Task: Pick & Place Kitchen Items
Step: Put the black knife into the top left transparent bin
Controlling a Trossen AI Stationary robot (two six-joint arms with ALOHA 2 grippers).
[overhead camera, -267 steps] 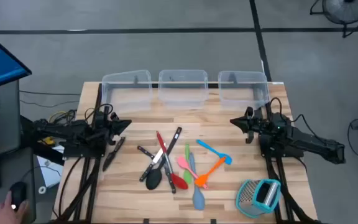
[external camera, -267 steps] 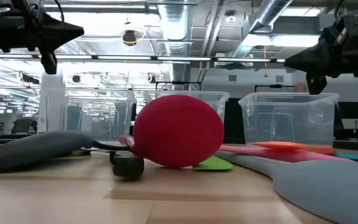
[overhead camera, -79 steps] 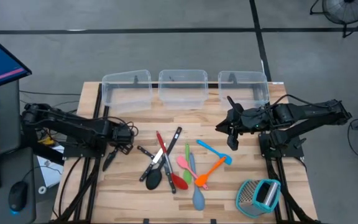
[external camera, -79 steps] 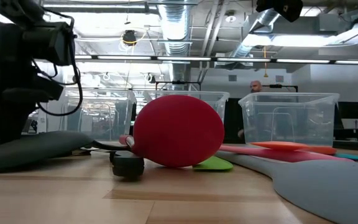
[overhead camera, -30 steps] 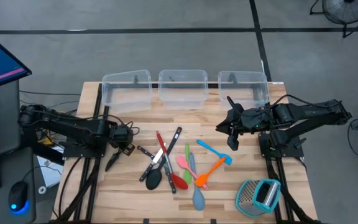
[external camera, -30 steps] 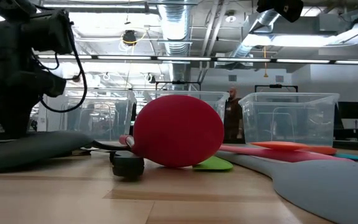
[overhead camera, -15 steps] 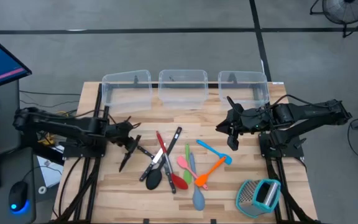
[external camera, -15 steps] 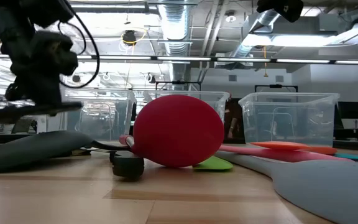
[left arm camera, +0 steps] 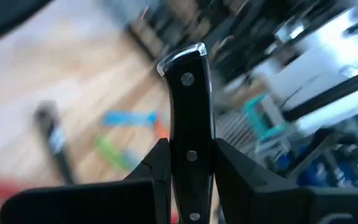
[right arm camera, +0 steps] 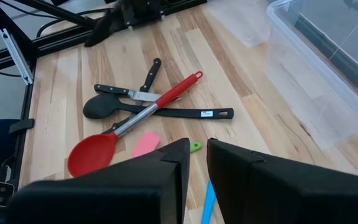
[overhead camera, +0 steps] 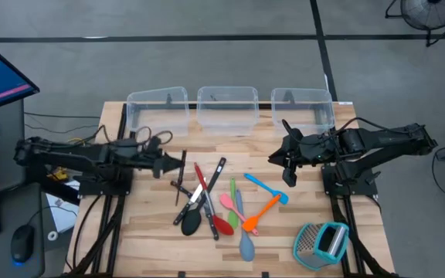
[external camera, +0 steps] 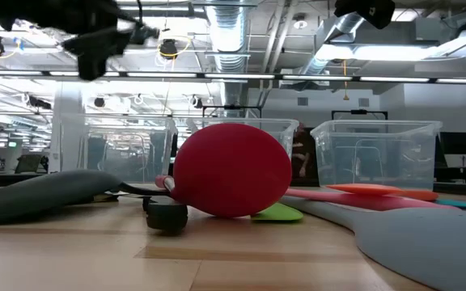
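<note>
The left gripper hung above the surface toward its left side, its fingers clamped on a black-handled knife lifted clear of the wood. The other utensils lay heaped at the middle: a red spoon, a black spoon, a second knife, and pink, green, orange, blue and grey-blue spatulas. Three clear bins lined the far edge, with bare wood between them and the heap. A grater sat at the near right corner. The right gripper hovered over the right side, fingers nearly together, holding nothing.
</note>
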